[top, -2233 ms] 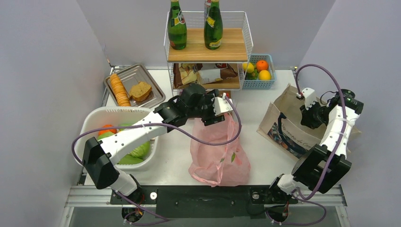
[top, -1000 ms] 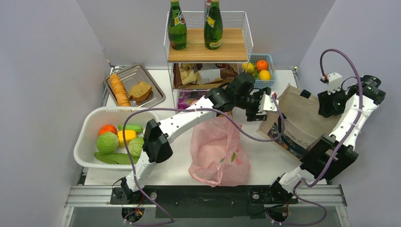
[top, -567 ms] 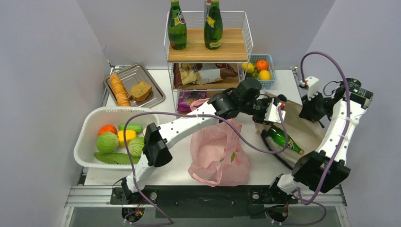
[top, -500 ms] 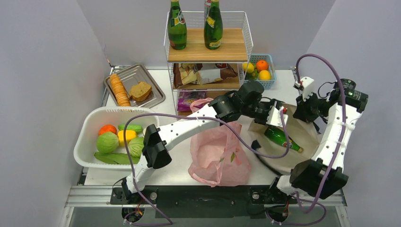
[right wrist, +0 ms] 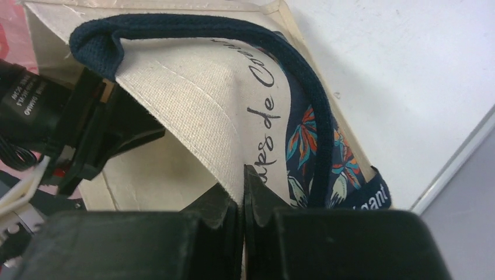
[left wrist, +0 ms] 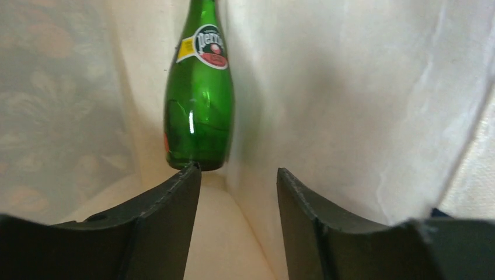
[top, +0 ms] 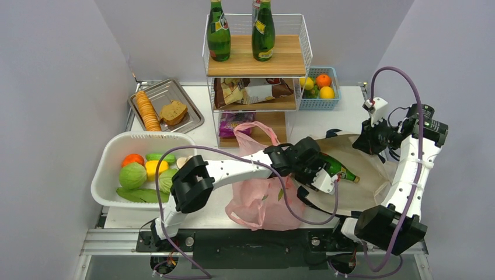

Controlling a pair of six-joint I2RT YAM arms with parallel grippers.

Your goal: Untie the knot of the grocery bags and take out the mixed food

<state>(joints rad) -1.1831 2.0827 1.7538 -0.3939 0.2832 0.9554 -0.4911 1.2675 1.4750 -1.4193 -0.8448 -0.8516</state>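
The pink grocery bag [top: 262,195] lies crumpled at the table's front centre, one loop handle [top: 257,130] standing up behind it; I cannot make out a knot. My left gripper [top: 324,177] is open inside the beige canvas tote [top: 365,188], its jaws [left wrist: 239,175] just short of the base of a green glass bottle [left wrist: 198,111] lying in the tote [left wrist: 362,87]. The bottle [top: 337,170] also shows from above. My right gripper [top: 366,142] is shut on the tote's upper edge [right wrist: 192,99], pinching the canvas [right wrist: 243,175]. A lemon-yellow item [top: 153,169] and cucumber [top: 160,156] lie in the white tub [top: 111,153].
A wire shelf rack [top: 257,58] with two green bottles stands at the back, a purple packet [top: 233,122] on its lowest level. A blue fruit basket [top: 320,87] sits beside it. A metal tray [top: 166,104] of biscuits is back left.
My left arm swung from the pink bag to the tote and reached down into it. My right gripper pulled the tote's edge open, baring the green bottle. The pink bag shifted slightly.
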